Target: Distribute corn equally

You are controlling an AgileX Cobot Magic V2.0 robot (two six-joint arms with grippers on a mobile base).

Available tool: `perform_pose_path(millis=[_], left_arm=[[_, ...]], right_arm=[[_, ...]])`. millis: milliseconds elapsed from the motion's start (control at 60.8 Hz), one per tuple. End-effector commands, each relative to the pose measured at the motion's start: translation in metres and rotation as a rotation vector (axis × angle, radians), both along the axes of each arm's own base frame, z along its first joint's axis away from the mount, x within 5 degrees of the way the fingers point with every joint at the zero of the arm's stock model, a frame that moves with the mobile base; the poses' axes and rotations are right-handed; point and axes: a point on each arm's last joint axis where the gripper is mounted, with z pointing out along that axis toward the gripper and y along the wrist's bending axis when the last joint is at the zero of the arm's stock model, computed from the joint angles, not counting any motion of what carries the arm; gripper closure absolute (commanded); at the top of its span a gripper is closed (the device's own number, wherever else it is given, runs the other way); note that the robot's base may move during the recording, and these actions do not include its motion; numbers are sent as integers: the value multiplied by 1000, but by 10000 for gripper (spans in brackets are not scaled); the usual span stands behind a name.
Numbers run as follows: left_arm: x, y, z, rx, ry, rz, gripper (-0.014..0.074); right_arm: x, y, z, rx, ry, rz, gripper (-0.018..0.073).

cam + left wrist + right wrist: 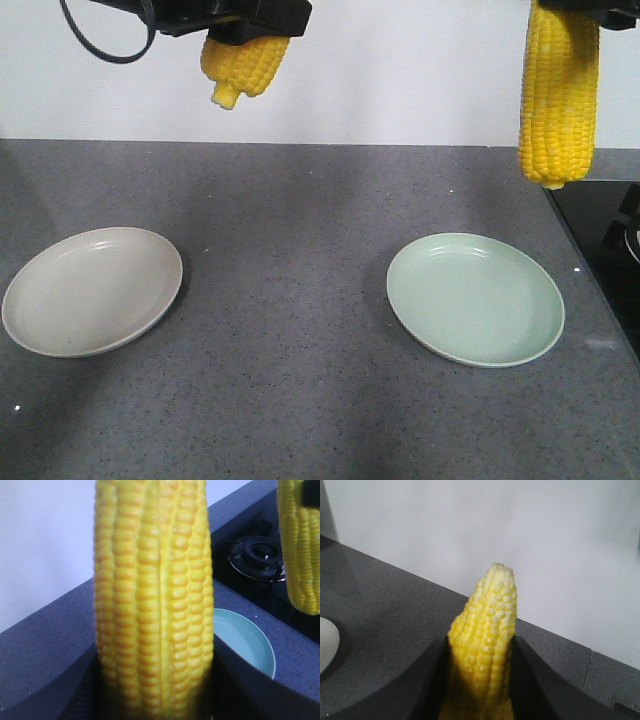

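Two yellow corn cobs hang in the air over the grey counter. The left cob (243,62) points its pale tip down toward the front view, and my left gripper (245,32) is shut on it; up close this corn (152,595) fills the space between the dark fingers (82,685). A long cob (558,95) hangs upright at the right, with my right gripper (570,6) shut on its top. Its tapered end (487,630) sticks out past the right fingers (427,675). A beige plate (92,290) and a green plate (475,298) lie below, both holding nothing.
A black cooktop (600,235) with a burner (257,555) borders the counter's right edge, close to the green plate (247,642). A white wall runs behind the counter. A black cable loop (100,48) hangs from the left arm. The beige plate's rim (326,650) shows at the left edge.
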Motion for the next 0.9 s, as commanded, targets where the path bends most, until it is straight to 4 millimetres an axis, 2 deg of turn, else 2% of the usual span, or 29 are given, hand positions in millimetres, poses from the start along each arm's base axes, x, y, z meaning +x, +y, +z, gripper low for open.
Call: perform_pose_path(millis=[0, 197, 313, 378, 609, 757, 889], left_arm=[[-13, 7, 27, -95, -96, 11, 603], [-14, 7, 25, -77, -84, 9, 603], [-10, 14, 19, 21, -90, 59, 603], [-3, 20, 10, 96, -74, 140, 603], [23, 40, -38, 341, 9, 413, 603], [35, 51, -77, 402, 106, 467, 603], [40, 63, -106, 454, 179, 488, 603]], right_arm=[[-11, -2, 22, 33, -121, -19, 564], [-11, -2, 20, 28, -100, -11, 564], [-5, -1, 14, 22, -63, -3, 564], [4, 1, 3, 11, 1, 11, 564], [58, 8, -60, -28, 295, 57, 564], [91, 12, -113, -62, 517, 94, 564], [108, 14, -145, -70, 633, 108, 559]])
